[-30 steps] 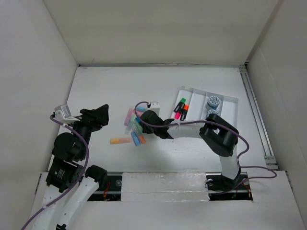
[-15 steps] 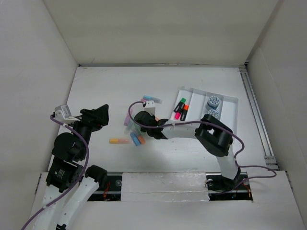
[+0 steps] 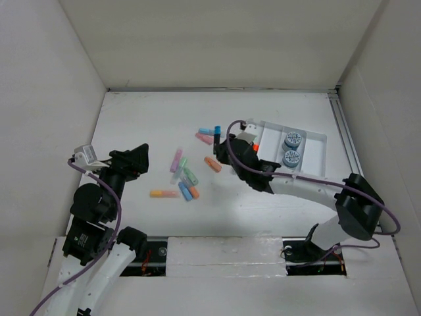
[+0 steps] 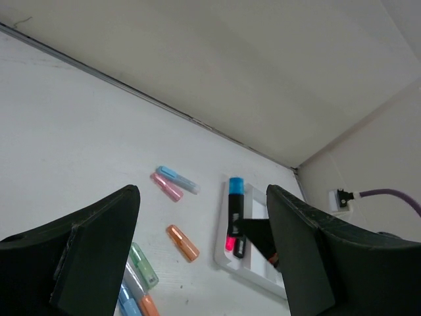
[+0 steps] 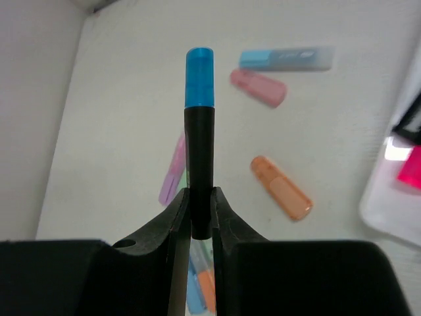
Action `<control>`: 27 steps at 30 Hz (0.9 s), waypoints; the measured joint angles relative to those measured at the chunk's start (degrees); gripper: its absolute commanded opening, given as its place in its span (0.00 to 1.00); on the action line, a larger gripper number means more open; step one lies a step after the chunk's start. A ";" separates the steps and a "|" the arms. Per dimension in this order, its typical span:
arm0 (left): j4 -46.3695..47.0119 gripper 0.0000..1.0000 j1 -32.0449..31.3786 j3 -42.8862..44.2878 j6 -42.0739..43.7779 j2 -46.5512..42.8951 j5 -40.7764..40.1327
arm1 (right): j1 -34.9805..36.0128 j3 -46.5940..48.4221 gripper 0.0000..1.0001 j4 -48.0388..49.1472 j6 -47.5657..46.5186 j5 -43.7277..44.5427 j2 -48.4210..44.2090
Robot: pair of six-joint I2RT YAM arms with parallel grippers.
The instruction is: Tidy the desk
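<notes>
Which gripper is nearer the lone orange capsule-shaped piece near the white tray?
Right gripper: right beside the orange capsule, gripping a blue-capped black marker. Left gripper: well off leftward.

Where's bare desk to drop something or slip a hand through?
Free: far strip of desk along the back wall; near strip in front of the loose markers. Crowded: centre, between markers, right gripper with blue marker, and tray.

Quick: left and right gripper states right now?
Left gripper: open, empty.
Right gripper: closed, holding a blue-capped black marker.
</notes>
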 measured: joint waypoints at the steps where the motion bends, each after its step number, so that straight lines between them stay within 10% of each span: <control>1: 0.00 0.74 0.00 0.00 0.02 -0.07 0.07 | -1.70 -1.01 0.09 0.52 1.01 0.20 -1.20; 17: 0.02 0.73 0.00 -0.22 0.02 -0.13 0.28 | -23.15 -9.79 0.49 -1.05 8.00 -5.27 -2.38; 19: 0.00 0.74 0.00 -0.24 0.02 -0.13 0.28 | -23.26 -9.18 0.45 -0.98 7.93 -5.53 -2.38; 23: 0.00 0.74 0.00 -0.24 0.02 -0.13 0.28 | -21.75 -9.05 0.00 -0.22 5.44 -9.51 -2.47; 27: 0.00 0.74 0.00 -0.26 0.02 -0.13 0.28 | -14.97 -5.25 0.05 -0.68 2.45 -11.37 1.62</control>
